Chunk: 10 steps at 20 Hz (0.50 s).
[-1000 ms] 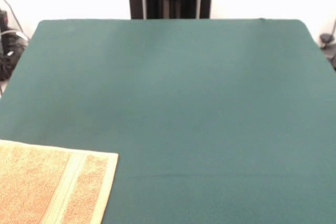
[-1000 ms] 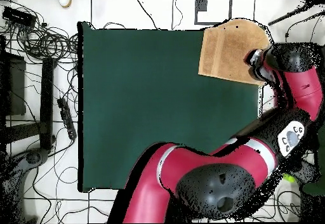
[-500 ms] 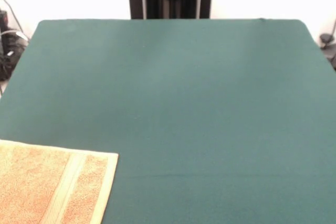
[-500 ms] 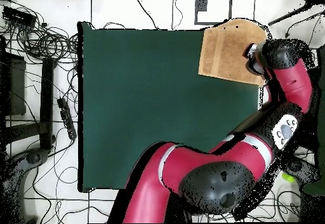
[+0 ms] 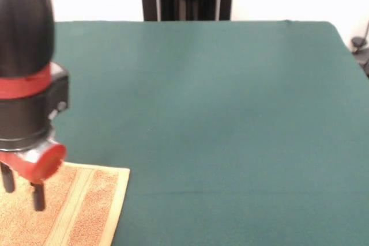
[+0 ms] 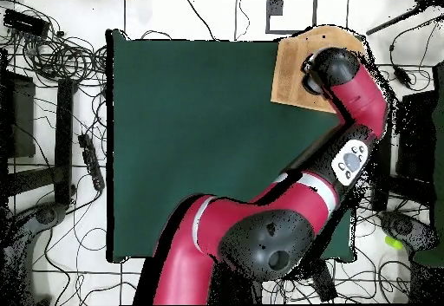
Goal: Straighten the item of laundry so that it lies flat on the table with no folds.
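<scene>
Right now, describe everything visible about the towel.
The towel is orange-tan terry cloth with a paler yellow-green woven stripe and hem. It lies flat at one corner of the green table, with no folds in the part that shows; the overhead view shows its far end reaching past the table's edge. The gripper hangs over it with fingers apart; contact cannot be told.

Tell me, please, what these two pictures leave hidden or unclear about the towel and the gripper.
- Towel, front view: cut off by the left and bottom edges, so any folds there are unseen.
- Towel, overhead view: the arm covers part of it, and it overhangs the table.
- Gripper: contact with the towel unclear; overhead, the arm hides it.
</scene>
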### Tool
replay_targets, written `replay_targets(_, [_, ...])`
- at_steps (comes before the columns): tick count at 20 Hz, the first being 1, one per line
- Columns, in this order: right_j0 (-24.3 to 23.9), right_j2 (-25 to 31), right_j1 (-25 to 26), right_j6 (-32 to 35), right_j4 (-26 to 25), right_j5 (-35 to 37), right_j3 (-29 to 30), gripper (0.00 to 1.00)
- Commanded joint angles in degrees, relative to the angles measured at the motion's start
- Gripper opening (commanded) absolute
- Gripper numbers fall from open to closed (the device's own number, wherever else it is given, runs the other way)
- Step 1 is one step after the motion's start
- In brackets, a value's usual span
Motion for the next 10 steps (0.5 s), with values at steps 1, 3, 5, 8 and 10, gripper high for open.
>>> replay_targets(1, [2.50, 7.13, 3.86, 16.72, -3.56, -0.54, -0.49, 1.00])
replay_targets(3, [2.29, 8.29, 4.26, 16.41, -4.62, 1.29, -0.86, 1.00])
replay_targets(5, [1.91, 9.67, 4.24, 14.49, -6.14, 3.66, -0.76, 1.00])
replay_targets(8, [0.84, 11.26, 4.16, 10.89, -9.21, 10.39, -0.55, 1.00])
replay_targets(10, [0.22, 12.55, 4.55, 10.60, -10.44, 13.73, -0.62, 1.00])
